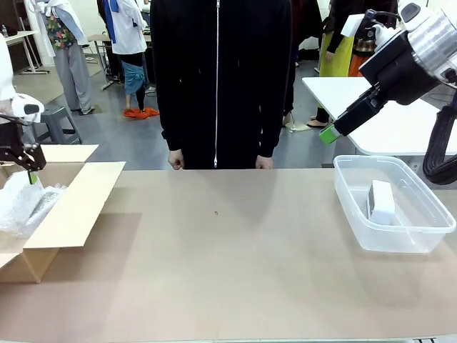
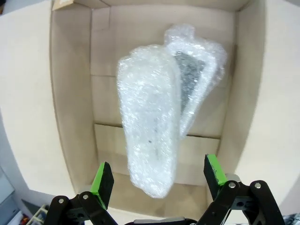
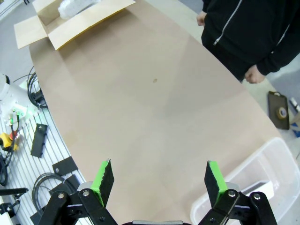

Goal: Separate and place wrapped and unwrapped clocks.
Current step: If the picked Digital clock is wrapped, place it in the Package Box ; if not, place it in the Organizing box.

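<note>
inside the cardboard box (image 2: 70, 93), directly below the left gripper (image 2: 159, 180), two bubble-wrapped clocks (image 2: 152, 131) lie overlapping; the jaws stand apart, gripping nothing. the wrap is clear and lumpy, the box walls plain and flat. the right gripper (image 3: 159, 180), jaws apart, hangs above the clear plastic tub (image 1: 350, 204) containing the bare white clock (image 1: 380, 201).

**Three cameras, one desk**

The front camera sits low at the robot's edge, facing across the desk (image 1: 228, 250) toward a person (image 1: 218, 78). The left wrist camera stares straight down, close, into the box (image 2: 70, 93). The right wrist camera hangs high, taking in desk, box and tub (image 3: 262, 173), as the front does.
</note>
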`<act>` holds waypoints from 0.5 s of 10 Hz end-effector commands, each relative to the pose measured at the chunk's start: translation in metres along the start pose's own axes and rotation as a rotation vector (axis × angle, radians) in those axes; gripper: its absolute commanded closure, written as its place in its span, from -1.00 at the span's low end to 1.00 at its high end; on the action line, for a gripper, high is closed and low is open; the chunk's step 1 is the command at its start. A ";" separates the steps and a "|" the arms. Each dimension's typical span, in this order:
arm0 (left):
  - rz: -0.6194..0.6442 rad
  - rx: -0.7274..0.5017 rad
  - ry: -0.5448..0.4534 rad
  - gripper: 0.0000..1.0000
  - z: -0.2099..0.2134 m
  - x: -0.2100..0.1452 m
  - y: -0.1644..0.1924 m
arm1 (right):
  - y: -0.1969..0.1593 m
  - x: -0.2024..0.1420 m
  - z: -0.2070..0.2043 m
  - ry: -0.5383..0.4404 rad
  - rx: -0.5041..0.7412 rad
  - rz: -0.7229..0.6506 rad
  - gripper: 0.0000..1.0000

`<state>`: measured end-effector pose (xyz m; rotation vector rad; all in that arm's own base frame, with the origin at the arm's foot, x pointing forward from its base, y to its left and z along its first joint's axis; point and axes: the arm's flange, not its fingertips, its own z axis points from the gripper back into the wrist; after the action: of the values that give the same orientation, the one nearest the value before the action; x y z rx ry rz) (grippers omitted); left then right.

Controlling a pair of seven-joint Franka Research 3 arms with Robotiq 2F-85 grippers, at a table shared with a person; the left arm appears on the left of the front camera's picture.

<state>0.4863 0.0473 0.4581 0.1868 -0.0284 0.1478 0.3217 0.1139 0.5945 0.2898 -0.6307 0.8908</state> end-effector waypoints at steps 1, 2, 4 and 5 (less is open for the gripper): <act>-0.010 -0.148 -0.018 -1.00 0.033 -0.025 0.023 | -0.001 0.000 -0.001 -0.004 0.011 0.006 -1.00; 0.001 -0.178 -0.042 -1.00 0.046 -0.039 0.031 | -0.001 0.000 -0.001 -0.004 0.011 0.006 -1.00; 0.014 -0.198 -0.115 -1.00 0.067 -0.066 0.042 | -0.001 0.000 -0.001 -0.004 0.011 0.006 -1.00; 0.000 -0.219 -0.158 -1.00 0.075 -0.077 0.045 | -0.001 0.000 -0.001 -0.004 0.011 0.006 -1.00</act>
<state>0.4166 0.0674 0.5422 0.0131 -0.1586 0.1638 0.3218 0.1139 0.5945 0.2898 -0.6306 0.8908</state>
